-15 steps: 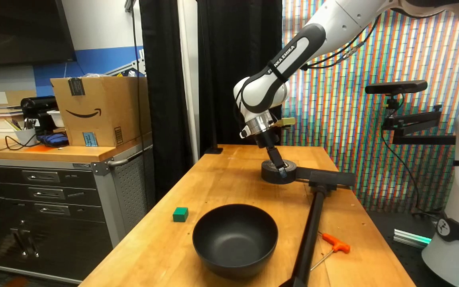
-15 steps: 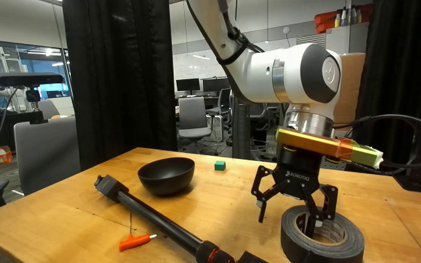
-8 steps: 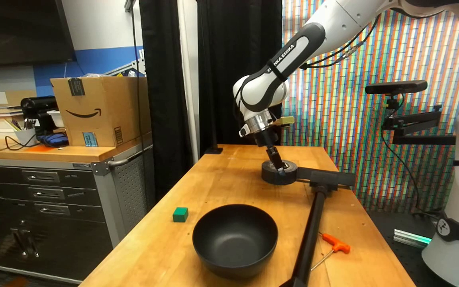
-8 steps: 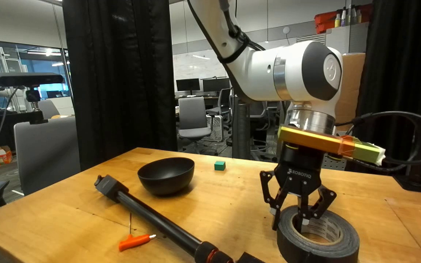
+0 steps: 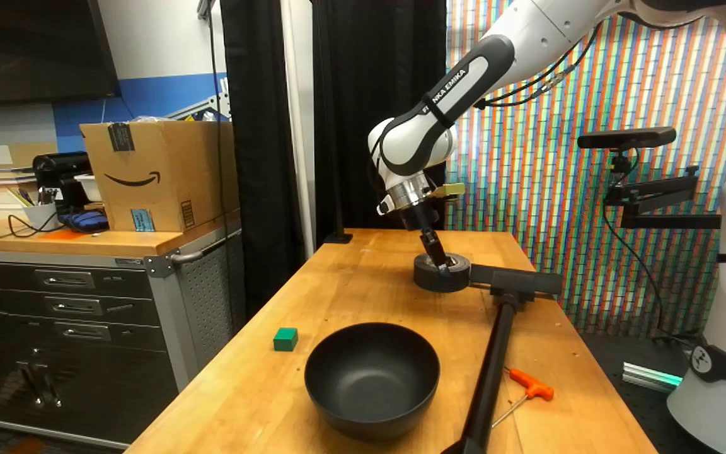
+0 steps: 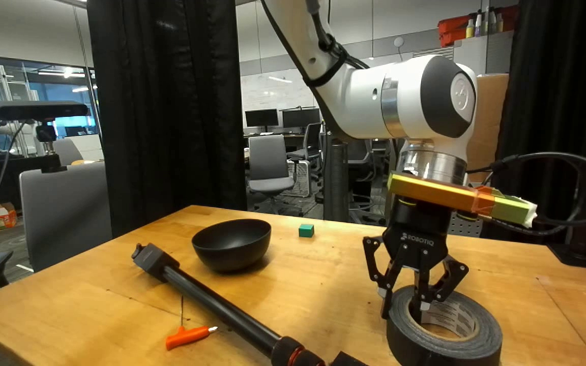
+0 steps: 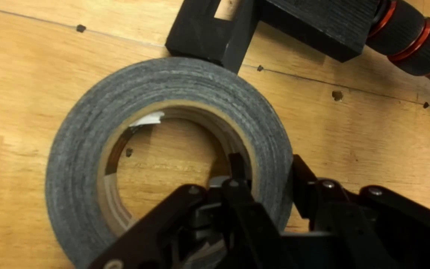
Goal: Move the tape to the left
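The tape roll (image 7: 77, 164) is tan-cored, mottled grey on top with fine concentric lines — the tool (image 6: 401, 310), black, white-lettered. Bowl (image 5: 372, 381) black; cube (image 5: 285, 339) green; hex key (image 5: 532, 385) orange-handled; pole (image 6: 222, 306) black, banded red; desk (image 6: 321, 295) honey-coloured — streaked with wood grain.

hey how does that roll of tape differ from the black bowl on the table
The tape is an open ring with the table showing through; the bowl has a closed bottom. The tape's top is streaky grey, whereas the bowl is plain black. The gripper grips the tape's wall, one finger inside the ring, one outside; the bowl stands apart, untouched. Both are round and rest on the table.
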Tool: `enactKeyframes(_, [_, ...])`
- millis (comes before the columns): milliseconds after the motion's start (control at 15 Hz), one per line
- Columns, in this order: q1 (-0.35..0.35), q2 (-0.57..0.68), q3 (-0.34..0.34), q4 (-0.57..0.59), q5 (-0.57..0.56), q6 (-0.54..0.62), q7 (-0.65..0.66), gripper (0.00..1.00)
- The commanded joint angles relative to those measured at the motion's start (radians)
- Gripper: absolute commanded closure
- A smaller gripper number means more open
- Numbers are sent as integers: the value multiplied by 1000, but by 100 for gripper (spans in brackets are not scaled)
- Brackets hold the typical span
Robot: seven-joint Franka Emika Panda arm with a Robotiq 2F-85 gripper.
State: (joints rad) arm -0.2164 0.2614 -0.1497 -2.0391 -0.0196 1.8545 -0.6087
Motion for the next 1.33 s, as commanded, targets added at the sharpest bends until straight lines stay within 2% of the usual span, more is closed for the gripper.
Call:
enactKeyframes(0, [0, -1, 18, 27, -17, -12, -8, 92])
enactKeyframes(667, [78, 5, 98, 69, -111, -27, -16, 92])
enactKeyframes(1267, [100, 3, 116, 74, -187, -26, -59, 92])
